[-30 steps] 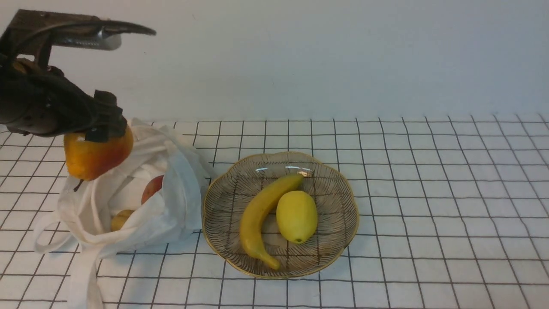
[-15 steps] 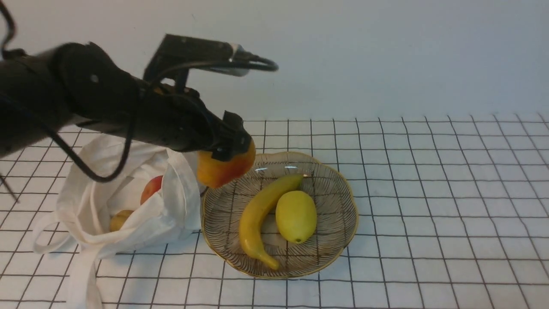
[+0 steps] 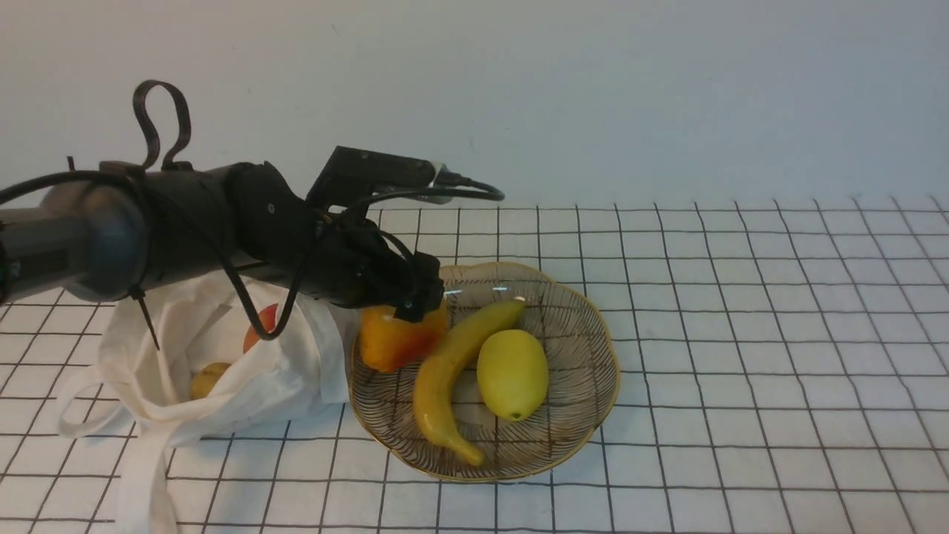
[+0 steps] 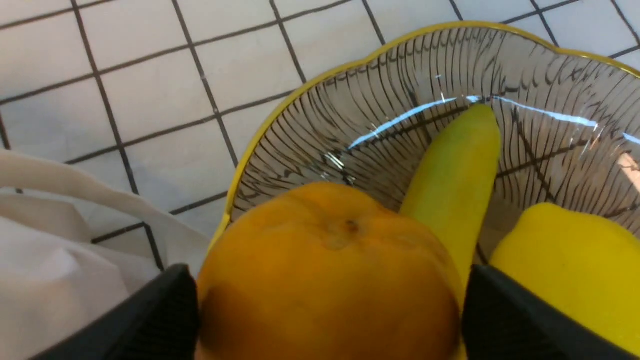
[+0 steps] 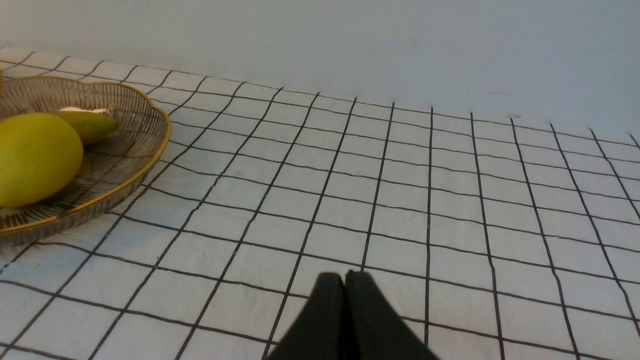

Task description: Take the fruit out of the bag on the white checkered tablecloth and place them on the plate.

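Note:
My left gripper (image 3: 411, 315) is open around the orange-yellow pear (image 3: 397, 340), which sits low at the plate's (image 3: 586, 415) left side, beside a banana (image 3: 445, 371) and a yellow lemon-like fruit (image 3: 513, 373). In the left wrist view the pear (image 4: 325, 280) fills the space between the black fingers (image 4: 165, 315), over the plate's gold rim (image 4: 300, 85). The white bag (image 3: 237, 371) lies open at the left on the checkered tablecloth (image 3: 741, 334), holding a red-orange fruit (image 3: 256, 330) and a dull yellow one (image 3: 209, 378). My right gripper (image 5: 345, 280) is shut and empty above the cloth, outside the front view.
The bag's strap handles (image 3: 96, 430) trail toward the table's front left. A pale wall stands behind the table. The right wrist view shows the plate's right edge (image 5: 150, 155) and bare cloth beyond it.
My left arm has carried the pear from above the bag rightward and down into the left side of the plate. The right gripper shows no change.

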Tool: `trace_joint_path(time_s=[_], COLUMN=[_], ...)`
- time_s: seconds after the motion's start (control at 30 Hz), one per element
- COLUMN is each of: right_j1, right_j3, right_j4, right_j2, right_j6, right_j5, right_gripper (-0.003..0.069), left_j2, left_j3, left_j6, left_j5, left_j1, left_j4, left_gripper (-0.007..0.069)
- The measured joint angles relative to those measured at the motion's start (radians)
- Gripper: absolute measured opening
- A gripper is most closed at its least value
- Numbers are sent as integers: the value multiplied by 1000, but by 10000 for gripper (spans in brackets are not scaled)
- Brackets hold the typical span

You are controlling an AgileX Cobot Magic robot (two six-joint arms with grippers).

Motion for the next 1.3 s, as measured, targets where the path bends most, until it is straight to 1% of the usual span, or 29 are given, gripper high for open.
trace_joint_path(time_s=[0.23, 0.27, 0.3, 0.33, 0.37, 0.47, 0.5, 0.53, 0.57, 0.6, 0.63, 0.73, 0.83, 0.97, 1.07, 1.13, 1.3], right_j1=[0, 0, 0, 0, 0, 0, 0, 0, 0, 0, 0, 0, 0, 0, 0, 0, 0], right_j3=[0, 0, 0, 0, 0, 0, 0, 0, 0, 0, 0, 0, 0, 0, 0, 0, 0], right_j4=[0, 0, 0, 0, 0, 0, 0, 0, 0, 0, 0, 0, 0, 0, 0, 0, 0], right_j2=[0, 0, 0, 0, 0, 0, 0, 0, 0, 0, 0, 0, 0, 0, 0, 0, 0], right_j6=[0, 0, 0, 0, 0, 0, 0, 0, 0, 0, 0, 0, 0, 0, 3, 4, 4], right_j5=[0, 0, 0, 0, 0, 0, 0, 0, 0, 0, 0, 0, 0, 0, 0, 0, 0], right_gripper=[-14, -14, -14, -14, -14, -14, -14, -14, -14, -14, -14, -14, -14, -14, -14, -14, -14], left_j2=[-64, -88, -120, -166, -174, -363, -411, -482, -494, -564, -647, -797, -926, -1137, -1257, -1328, -1443], left_j3=[-47, -56, -64, -70, -71, -77, -78, -78, -78, -73, -59, 1, 88, 291, 379, 425, 463], left_j6=[0, 0, -1, -12, -12, -63, -72, -84, -86, -98, -110, -128, -131, -136, -136, -133, -127], left_j5=[73, 89, 107, 127, 130, 199, 214, 236, 236, 247, 250, 257, 255, 198, 197, 197, 195], left_j1=[0, 0, 0, 0, 0, 0, 0, 0, 0, 0, 0, 0, 0, 0, 0, 0, 0], left_j4=[7, 17, 28, 39, 39, 64, 70, 78, 78, 79, 79, 79, 79, 80, 80, 83, 98], left_gripper=[679, 663, 631, 584, 573, 266, 185, 85, 85, 36, 14, -5, -8, -8, -8, -8, -8])
